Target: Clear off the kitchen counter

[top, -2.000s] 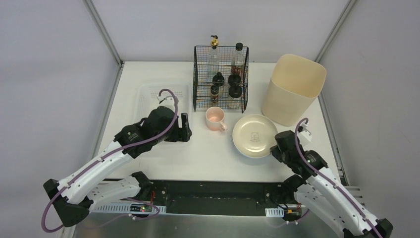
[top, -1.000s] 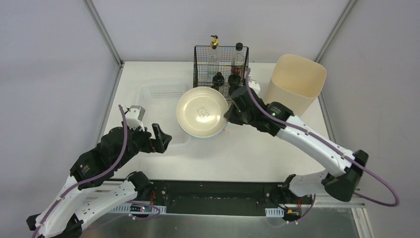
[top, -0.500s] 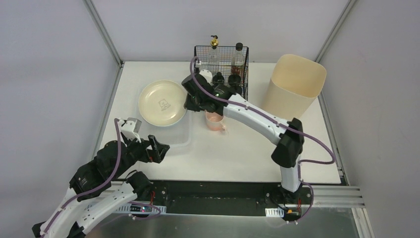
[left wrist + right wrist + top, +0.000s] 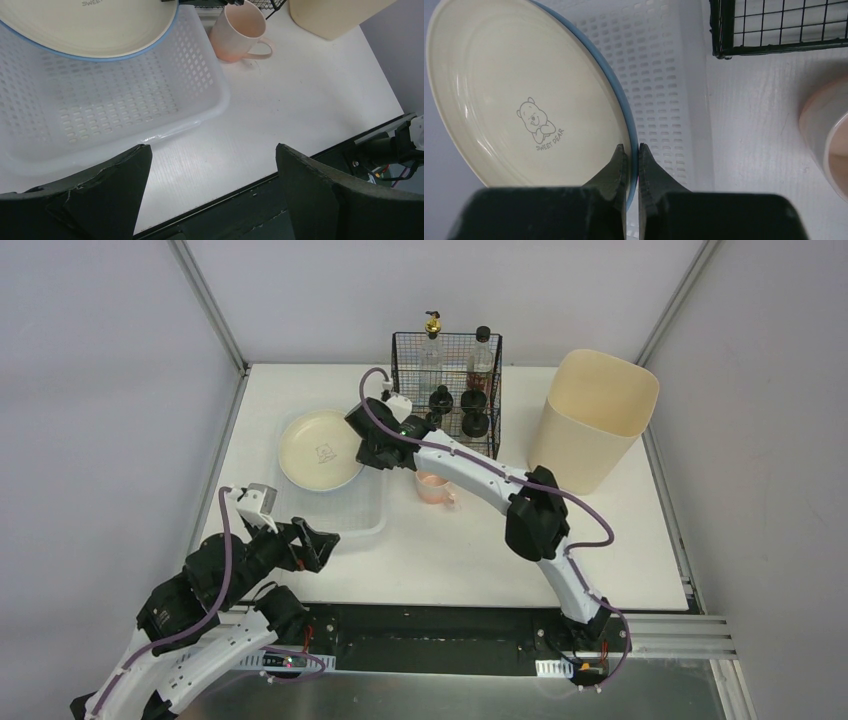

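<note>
Seen from above, your right tool [image 4: 365, 450] stretches across the white bench [image 4: 480, 550] and grips the rim of a cream plate [image 4: 318, 450] over the perforated tray [image 4: 368, 525] on the bench's left side. The right wrist view shows the fingers [image 4: 616, 165] pinching that blue-edged rim, and a bear drawing on the plate. Your left tool [image 4: 318, 540] hangs released near the front left corner. Its wrist view shows the jaws wide apart and a pink mug [image 4: 237, 30] just beside the tray. The top view shows the wire rack [image 4: 445, 390] and the cream bin [image 4: 590, 420].
</note>
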Action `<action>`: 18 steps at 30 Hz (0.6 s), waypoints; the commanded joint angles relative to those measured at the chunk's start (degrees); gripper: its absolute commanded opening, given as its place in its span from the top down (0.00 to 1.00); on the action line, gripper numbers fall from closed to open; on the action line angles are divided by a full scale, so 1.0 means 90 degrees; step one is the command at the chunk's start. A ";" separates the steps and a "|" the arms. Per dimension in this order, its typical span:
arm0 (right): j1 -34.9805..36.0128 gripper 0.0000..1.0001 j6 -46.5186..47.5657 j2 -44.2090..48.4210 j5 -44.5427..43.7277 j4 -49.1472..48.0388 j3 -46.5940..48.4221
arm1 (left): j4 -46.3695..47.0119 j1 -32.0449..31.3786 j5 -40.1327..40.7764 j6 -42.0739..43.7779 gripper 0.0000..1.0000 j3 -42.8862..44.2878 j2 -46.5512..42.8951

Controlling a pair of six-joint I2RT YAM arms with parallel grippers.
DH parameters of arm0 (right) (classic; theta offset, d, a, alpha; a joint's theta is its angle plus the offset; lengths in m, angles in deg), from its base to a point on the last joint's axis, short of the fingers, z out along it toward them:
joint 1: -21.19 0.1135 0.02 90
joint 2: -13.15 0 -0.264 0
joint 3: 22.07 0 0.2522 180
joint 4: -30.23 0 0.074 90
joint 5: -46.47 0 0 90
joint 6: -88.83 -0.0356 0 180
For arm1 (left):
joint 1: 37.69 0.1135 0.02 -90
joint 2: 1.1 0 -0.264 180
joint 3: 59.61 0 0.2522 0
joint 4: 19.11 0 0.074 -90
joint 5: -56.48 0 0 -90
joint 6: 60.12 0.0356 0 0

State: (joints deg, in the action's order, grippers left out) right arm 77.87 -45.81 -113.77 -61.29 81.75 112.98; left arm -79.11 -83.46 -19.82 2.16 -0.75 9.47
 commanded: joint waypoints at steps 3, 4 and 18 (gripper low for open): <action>-0.0044 1.00 -0.0882 -0.0144 -0.0425 -0.0707 0.0211 | 0.0201 -0.0031 -0.0111 -0.0025 0.01 -0.0009 0.0189; -0.0050 1.00 -0.1010 -0.0176 -0.0496 -0.0722 0.0175 | 0.0200 -0.0036 -0.0115 -0.0029 0.01 -0.0011 0.0177; -0.0097 1.00 -0.2119 -0.0762 -0.0712 -0.1049 -0.0026 | 0.0205 -0.0030 -0.0027 -0.0044 0.01 -0.0031 0.0108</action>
State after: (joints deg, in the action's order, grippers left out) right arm 77.20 -60.41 -120.19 -65.60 76.07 112.20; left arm -79.05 -83.46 -19.82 2.16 -0.79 10.39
